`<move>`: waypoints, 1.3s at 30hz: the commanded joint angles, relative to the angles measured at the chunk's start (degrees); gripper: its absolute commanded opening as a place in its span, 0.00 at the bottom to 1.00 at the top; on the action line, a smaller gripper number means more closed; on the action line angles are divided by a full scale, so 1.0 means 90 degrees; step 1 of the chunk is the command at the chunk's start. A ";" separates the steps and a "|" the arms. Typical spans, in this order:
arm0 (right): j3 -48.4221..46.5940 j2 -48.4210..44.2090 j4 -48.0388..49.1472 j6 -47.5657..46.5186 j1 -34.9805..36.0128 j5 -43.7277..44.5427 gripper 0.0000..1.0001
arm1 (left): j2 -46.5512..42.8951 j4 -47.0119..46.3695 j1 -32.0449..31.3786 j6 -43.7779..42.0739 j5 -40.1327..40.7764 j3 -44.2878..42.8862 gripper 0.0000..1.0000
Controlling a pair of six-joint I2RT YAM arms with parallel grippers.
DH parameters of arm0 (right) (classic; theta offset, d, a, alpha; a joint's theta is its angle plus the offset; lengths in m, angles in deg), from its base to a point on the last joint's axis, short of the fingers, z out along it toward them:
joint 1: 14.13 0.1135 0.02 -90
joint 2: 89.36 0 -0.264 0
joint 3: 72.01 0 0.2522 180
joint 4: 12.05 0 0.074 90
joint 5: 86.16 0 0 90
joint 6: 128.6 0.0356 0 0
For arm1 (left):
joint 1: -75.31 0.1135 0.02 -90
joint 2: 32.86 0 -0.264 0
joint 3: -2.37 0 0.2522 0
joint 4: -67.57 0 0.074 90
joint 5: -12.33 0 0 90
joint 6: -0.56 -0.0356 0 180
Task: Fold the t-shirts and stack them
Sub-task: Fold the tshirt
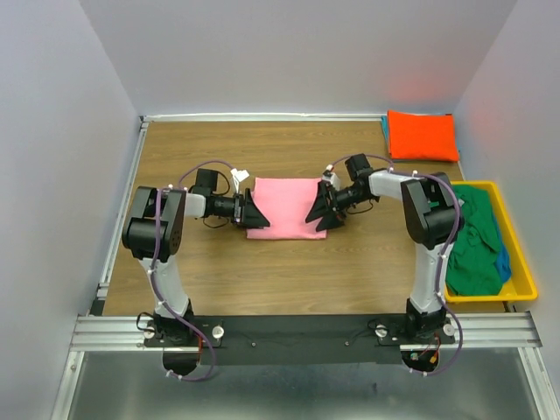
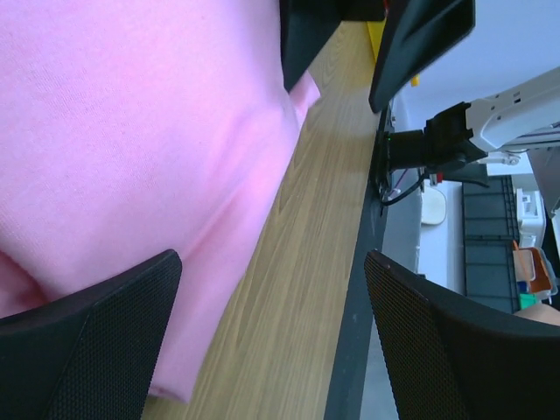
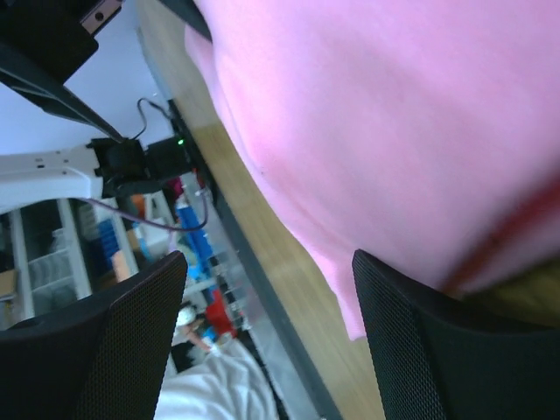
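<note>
Pink fold exposed: 2 grippers open at its edges, nothing held.
On the table [image 1: 262, 280], the bin [image 1: 519, 255] at right held a green shirt [image 1: 472, 249] in a heap; pink shirt [image 1: 284, 207] lay mid-table as a flat rectangle; orange shirt [image 1: 422, 135] sat folded in the far right corner. Left gripper [image 1: 252, 213] was at pink's left edge, right gripper [image 1: 316, 213] at its right edge, both jaws wide and empty. Likely failure: a fingertip snagging an edge would drag the fold open, and a 1-sided regrasp would skew it.
</note>
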 commanded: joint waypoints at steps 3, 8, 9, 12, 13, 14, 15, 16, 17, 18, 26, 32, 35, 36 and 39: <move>-0.0723 -0.0134 -0.0803 -0.1273 -0.0228 0.0774 0.84 | -0.0427 0.0953 0.0151 -0.1200 0.0941 0.0162 0.96; -0.1707 -0.0810 -0.0835 -0.1422 -0.0228 0.0542 0.85 | -0.1571 0.0985 0.0112 -0.1088 0.1214 -0.0744 0.96; -0.1856 -0.0742 -0.0806 -0.1403 -0.0237 0.0602 0.85 | -0.1582 0.0800 0.0102 -0.0758 0.1224 -0.0863 0.95; -0.2519 -0.0352 -0.0650 -0.1189 -0.0228 0.0729 0.84 | -0.1163 0.0428 0.0102 -0.0481 0.1244 -0.1408 0.95; -0.2695 -0.0042 -0.0591 -0.1120 -0.0228 0.0701 0.84 | -0.0775 0.0369 0.0111 -0.0307 0.1273 -0.1546 0.94; -0.2919 0.0107 -0.0388 -0.1032 -0.0218 0.0739 0.83 | -0.0568 0.0310 0.0111 -0.0179 0.1283 -0.1664 0.94; -0.3038 0.0234 -0.0260 -0.0819 -0.0218 0.0778 0.83 | -0.0363 0.0252 0.0111 -0.0052 0.1292 -0.1858 0.94; -0.3106 0.0390 -0.0104 -0.0710 -0.0218 0.0808 0.83 | -0.0187 0.0087 0.0121 0.0075 0.1322 -0.1938 0.94; -0.3165 0.0672 0.0149 -0.0613 -0.0218 0.0837 0.83 | 0.0124 -0.0244 0.0121 0.0395 0.1331 -0.1987 0.94; -0.3301 0.0839 0.0248 -0.0457 -0.0218 0.0837 0.82 | 0.0263 -0.0440 0.0121 0.0524 0.1351 -0.2055 0.94; -0.3780 0.2050 0.0552 -0.0289 -0.0228 0.1139 0.80 | 0.1367 -0.1214 0.0277 0.1198 0.1634 -0.2358 0.90; -0.4395 0.2481 0.0532 -0.0523 -0.0335 0.1637 0.80 | 0.1300 -0.1021 0.0668 0.0976 0.1858 -0.2709 0.92; -0.4757 0.2238 0.0523 -0.0572 -0.0394 0.1716 0.80 | 0.0940 -0.0086 0.0678 0.0061 0.2102 -0.3333 0.98; -0.4854 0.2121 0.0503 -0.0582 -0.0394 0.1668 0.82 | 0.0802 0.0112 0.0678 -0.0185 0.2171 -0.3567 0.98; -0.4729 0.1428 0.0523 -0.0495 -0.0394 0.1667 0.84 | 0.0071 0.0709 0.0620 -0.1152 0.2541 -0.3648 0.98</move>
